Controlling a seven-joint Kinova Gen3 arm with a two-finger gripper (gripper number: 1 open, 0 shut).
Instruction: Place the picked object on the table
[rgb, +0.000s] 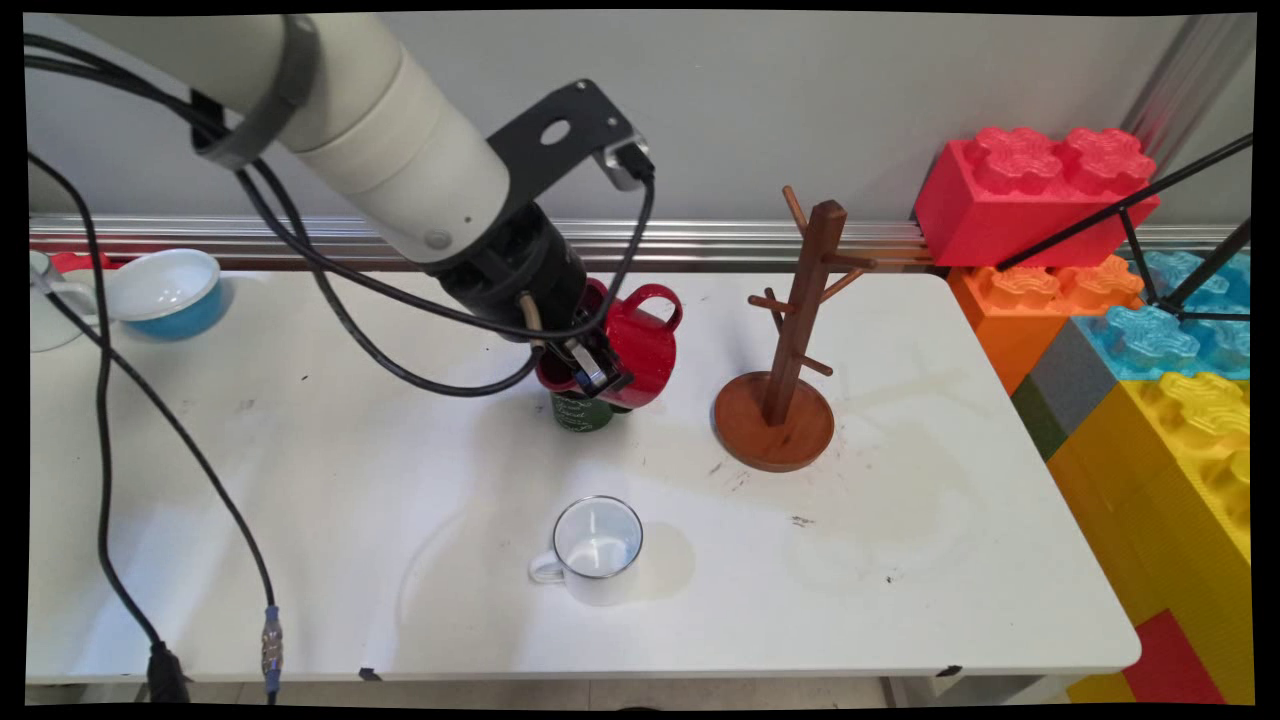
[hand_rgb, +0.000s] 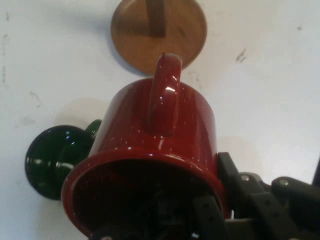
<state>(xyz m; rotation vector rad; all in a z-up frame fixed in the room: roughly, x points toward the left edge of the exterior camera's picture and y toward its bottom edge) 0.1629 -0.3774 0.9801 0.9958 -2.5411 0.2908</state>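
Red speckled enamel mug (rgb: 640, 345) held aloft on its side, rim pinched by the black two-finger gripper (rgb: 597, 375), handle up, above a dark green mug (rgb: 582, 412). Wooden mug tree (rgb: 785, 340) just right. White enamel mug (rgb: 593, 548) nearer.

Open worktop (rgb: 350, 560) across the near left, bare apart from hanging black cables (rgb: 100, 420). White mug (rgb: 592, 549) alone near the front middle, room on all sides. Green mug (rgb: 580, 412) right under the lifted red mug (rgb: 640, 345), little gap between. Wooden mug tree (rgb: 790, 340) just right of those, pegs jutting outward. Blue bowl (rgb: 165, 292) at far left. Big toy bricks (rgb: 1130, 330) walling off the right edge.
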